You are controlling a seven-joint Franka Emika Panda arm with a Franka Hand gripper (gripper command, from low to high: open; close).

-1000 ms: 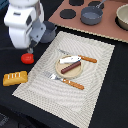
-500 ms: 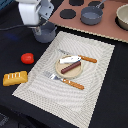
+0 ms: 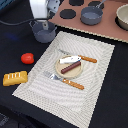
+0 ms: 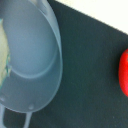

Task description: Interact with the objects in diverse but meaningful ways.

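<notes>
The hand [image 3: 42,22], grip state unclear, hangs over a grey, round, handled pot [image 3: 44,33].

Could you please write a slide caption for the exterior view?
Panda arm's pincer over a grey pot beside a placemat set with plate, knife and fork.

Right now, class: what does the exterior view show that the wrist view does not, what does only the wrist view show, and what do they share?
Only the exterior view shows the plate with sausage and pale flat piece, the knife, fork, bread loaf, the stove pot and the robot arm. Only the wrist view shows the grey pot's inside up close. Both show the grey pot, the tomato, the placemat and the dark table.
</notes>
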